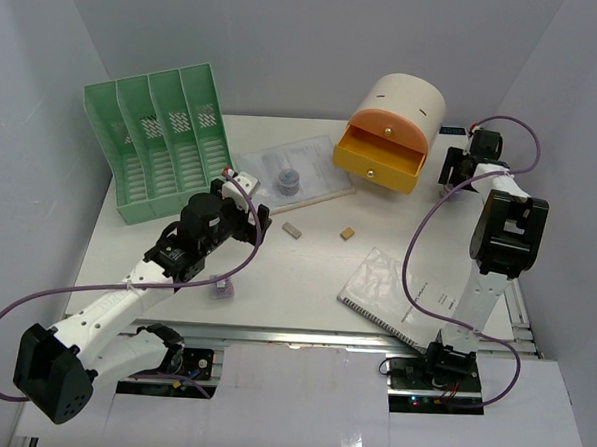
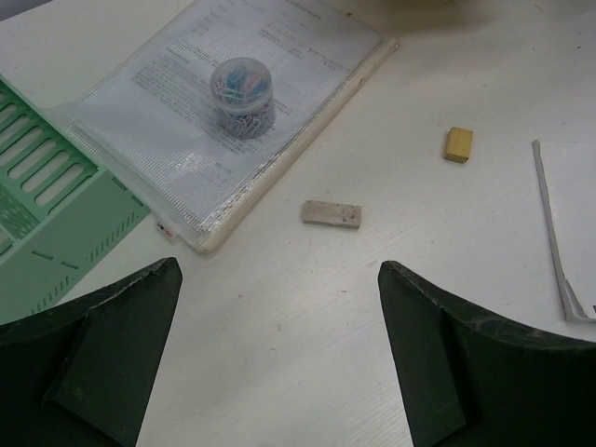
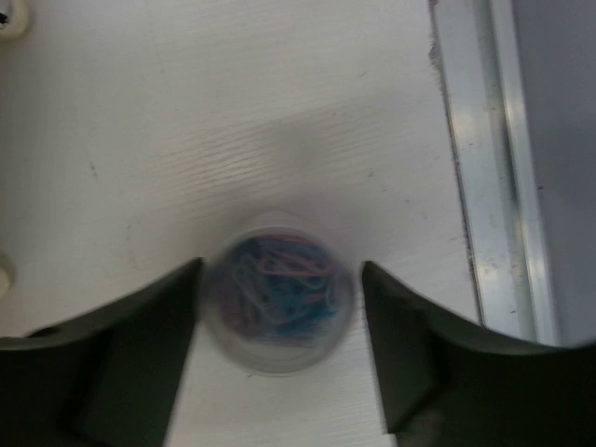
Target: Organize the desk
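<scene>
White desk (image 1: 306,274), seen from both wrists.
Left gripper (image 2: 279,270) wide, empty; right gripper (image 3: 281,272) flanks clip tub (image 3: 277,303) at lower centre, grip unclear.

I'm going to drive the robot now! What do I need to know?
Left tool: open, empty, over the desk near the grey eraser.
Right tool: open around a paper-clip jar beside the desk's rail, not clearly gripping.
Lying loose: another clip jar on the document sleeve, tan eraser, notebook.
Yellow drawer box stands open; green file rack looks empty.
Done: nothing visibly stowed. Left: put everything away.
</scene>
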